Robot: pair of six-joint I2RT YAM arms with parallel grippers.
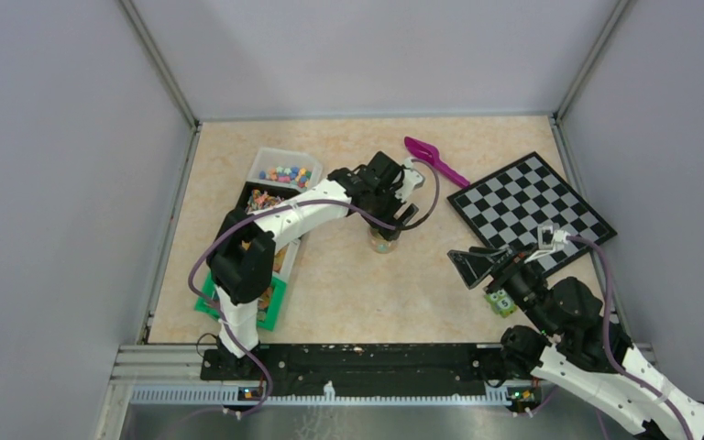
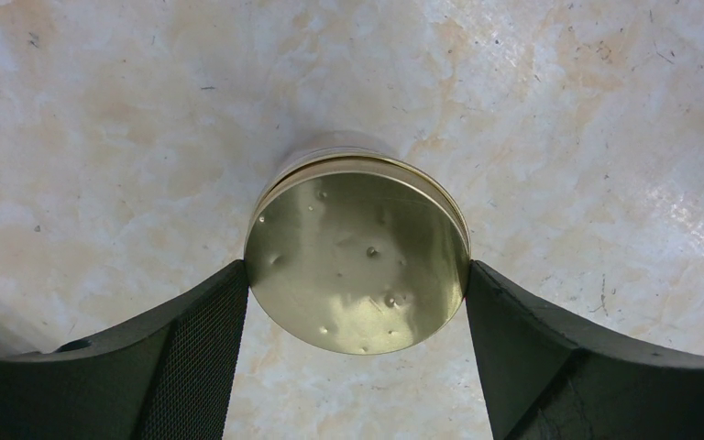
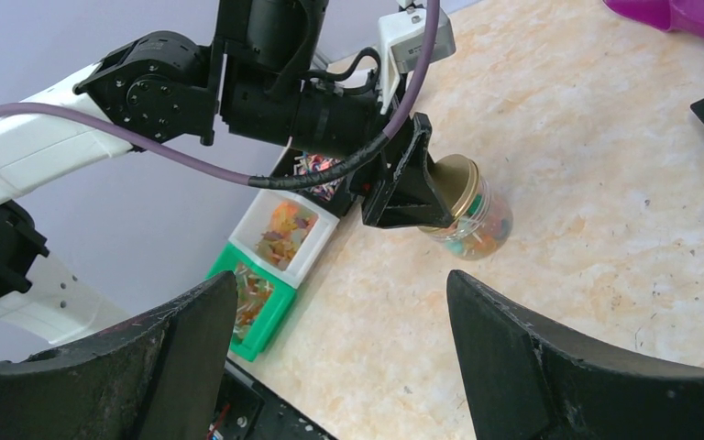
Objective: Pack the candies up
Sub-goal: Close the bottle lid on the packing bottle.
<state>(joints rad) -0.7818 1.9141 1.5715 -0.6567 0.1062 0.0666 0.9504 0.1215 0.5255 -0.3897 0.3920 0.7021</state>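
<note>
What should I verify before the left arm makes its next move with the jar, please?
1. The gold lid sits on the jar: ok, it looks flat.
2. The left gripper is centred on the lid, with a finger touching each side: ok.
3. The candies are inside the jar: ok, they show through its clear wall.
4. The jar stands on the table: ok.
5. The right gripper is open, empty and away from the jar: ok.
6. The lid is screwed fully tight: cannot tell.
</note>
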